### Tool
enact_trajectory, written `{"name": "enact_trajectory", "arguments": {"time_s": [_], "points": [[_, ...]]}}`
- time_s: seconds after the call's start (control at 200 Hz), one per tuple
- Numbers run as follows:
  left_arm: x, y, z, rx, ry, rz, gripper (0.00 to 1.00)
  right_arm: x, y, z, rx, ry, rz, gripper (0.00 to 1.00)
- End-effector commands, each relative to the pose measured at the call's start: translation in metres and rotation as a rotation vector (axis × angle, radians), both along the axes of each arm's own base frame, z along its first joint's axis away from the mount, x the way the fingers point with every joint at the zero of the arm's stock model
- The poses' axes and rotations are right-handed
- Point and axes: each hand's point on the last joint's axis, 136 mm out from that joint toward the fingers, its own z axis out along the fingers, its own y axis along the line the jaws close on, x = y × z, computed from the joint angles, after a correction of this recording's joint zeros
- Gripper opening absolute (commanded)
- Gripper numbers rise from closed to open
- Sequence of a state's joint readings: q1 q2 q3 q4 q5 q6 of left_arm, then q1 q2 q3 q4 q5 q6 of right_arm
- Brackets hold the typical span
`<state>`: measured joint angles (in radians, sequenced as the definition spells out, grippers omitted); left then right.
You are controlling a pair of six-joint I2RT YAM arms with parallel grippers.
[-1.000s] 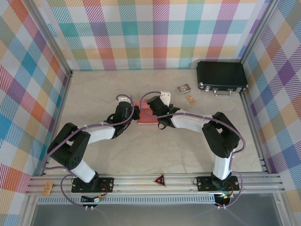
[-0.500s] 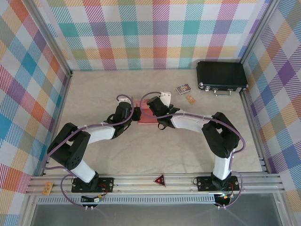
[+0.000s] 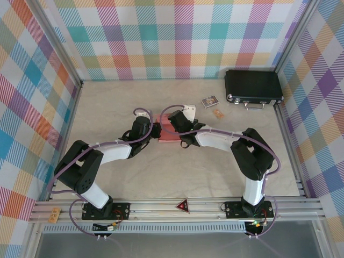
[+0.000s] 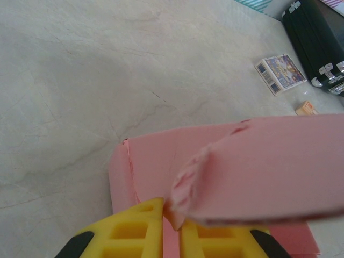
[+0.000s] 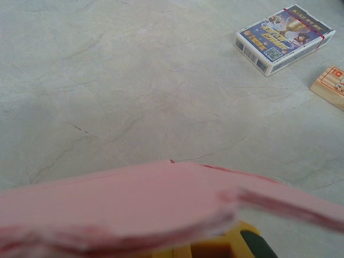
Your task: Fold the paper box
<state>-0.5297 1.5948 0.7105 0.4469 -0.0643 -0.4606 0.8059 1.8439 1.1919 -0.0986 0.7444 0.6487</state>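
Where the yellow fingers (image 4: 141,221) of our left gripper (image 4: 171,210) nearly meet, they pinch a crumpled edge of the paper box (image 4: 258,166). Our right gripper (image 5: 215,248) is closed beneath a pink flap; we cannot tell whether it pinches it. The box lies mid-table (image 3: 215,166) between both grippers, well apart from the card pack (image 5: 283,37) and black case (image 3: 253,87).

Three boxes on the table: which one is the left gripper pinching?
The salmon-pink paper box mid-table: the left gripper pinches one of its flaps. The black case and the card pack sit apart at the far right.
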Motion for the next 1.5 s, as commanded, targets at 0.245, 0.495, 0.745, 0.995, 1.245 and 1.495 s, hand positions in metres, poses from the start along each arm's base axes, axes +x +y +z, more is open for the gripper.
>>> {"name": "enact_trajectory", "arguments": {"time_s": [0.245,0.495,0.745,0.995,1.245,1.495], "points": [[-0.010,-0.003,-0.010,-0.028,0.029,-0.012,0.15,-0.022,-0.013,-0.033,-0.075,0.103,-0.004,0.06],[-0.012,-0.007,-0.009,-0.051,0.027,-0.033,0.24,-0.026,-0.014,-0.035,-0.078,0.109,-0.006,0.06],[-0.011,-0.010,-0.011,-0.057,0.033,-0.042,0.23,-0.026,-0.013,-0.034,-0.086,0.105,-0.006,0.06],[-0.012,-0.003,-0.011,-0.026,0.030,-0.018,0.23,-0.025,-0.016,-0.034,-0.117,0.100,0.000,0.06],[-0.017,0.011,0.001,0.035,0.002,0.004,0.38,-0.024,-0.018,-0.035,-0.170,0.091,0.019,0.06],[-0.017,0.026,0.024,0.093,-0.057,0.027,0.49,-0.021,-0.017,-0.033,-0.197,0.077,0.038,0.06]]}}
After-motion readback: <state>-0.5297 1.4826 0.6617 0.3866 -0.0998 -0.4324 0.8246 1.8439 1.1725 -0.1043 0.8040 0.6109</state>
